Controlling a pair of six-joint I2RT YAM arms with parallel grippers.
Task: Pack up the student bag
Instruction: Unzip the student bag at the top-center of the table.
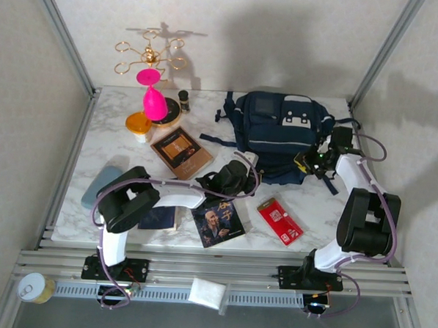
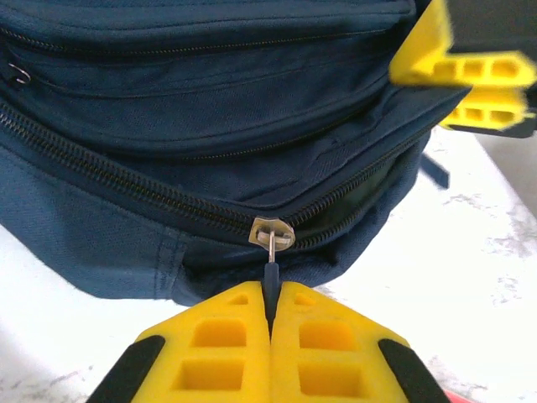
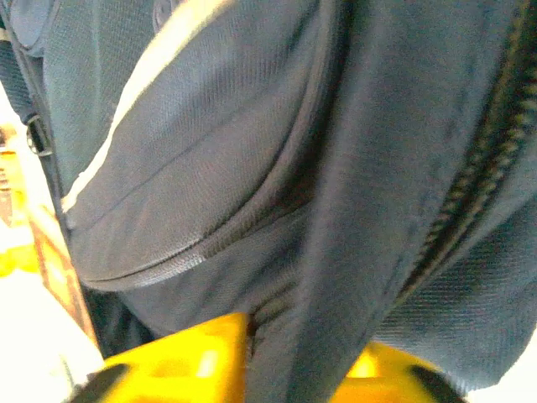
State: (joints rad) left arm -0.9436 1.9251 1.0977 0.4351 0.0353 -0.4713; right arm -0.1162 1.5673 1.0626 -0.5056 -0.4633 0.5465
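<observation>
The student bag (image 1: 279, 130), navy with light stripes, lies at the back right of the marble table. My left gripper (image 2: 271, 295) is shut on the dark pull tab (image 2: 271, 277) of the bag's front zipper, just below the metal slider (image 2: 273, 232). To the right of the slider the zipper gapes open. My right gripper (image 3: 306, 336) pinches a fold of the bag's fabric (image 3: 252, 168) between its yellow fingers at the bag's right side (image 1: 307, 163). Those fingers (image 2: 474, 75) also show at the upper right of the left wrist view.
A brown book (image 1: 180, 152), a book with a man's face (image 1: 217, 221), a red packet (image 1: 279, 220), a dark booklet (image 1: 157, 218) and a blue-grey case (image 1: 100, 183) lie near the left arm. An orange-lidded jar (image 1: 139, 123), pink goblet (image 1: 153, 94) and gold rack (image 1: 147, 54) stand back left.
</observation>
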